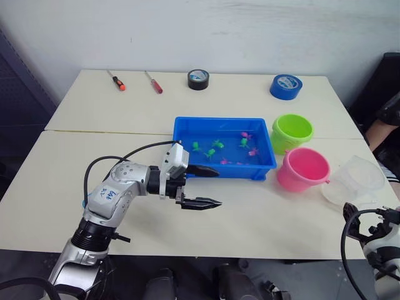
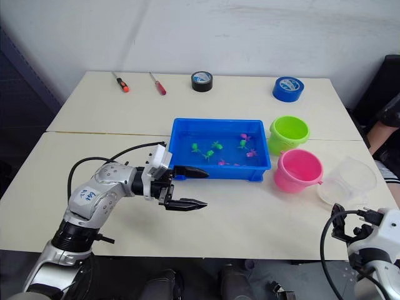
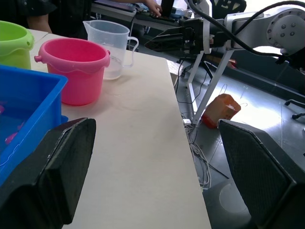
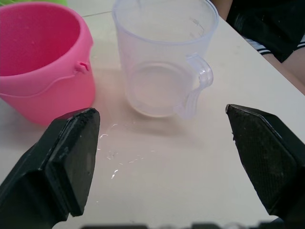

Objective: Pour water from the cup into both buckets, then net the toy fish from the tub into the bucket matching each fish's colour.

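Note:
The blue tub (image 1: 181,134) sits mid-table with green toy fish (image 1: 212,148) and pink toy fish (image 1: 252,151) in it. To its right stand the lime green bucket (image 1: 292,132) and, nearer me, the pink bucket (image 1: 303,169). Right of the pink bucket, the clear cup (image 1: 355,181) stands upright by the table's right edge. My left gripper (image 1: 220,186) hovers open and empty just in front of the tub's near wall. In the right wrist view my right gripper (image 4: 159,114) is wide open, short of the cup (image 4: 162,57), with the pink bucket (image 4: 43,71) beside the cup.
Two screwdrivers (image 1: 116,80) (image 1: 154,82), a black tape roll (image 1: 198,79) and a blue tape roll (image 1: 286,87) lie along the far edge. Water drops (image 4: 114,162) wet the table near the cup. A person sits off the right side (image 1: 384,122).

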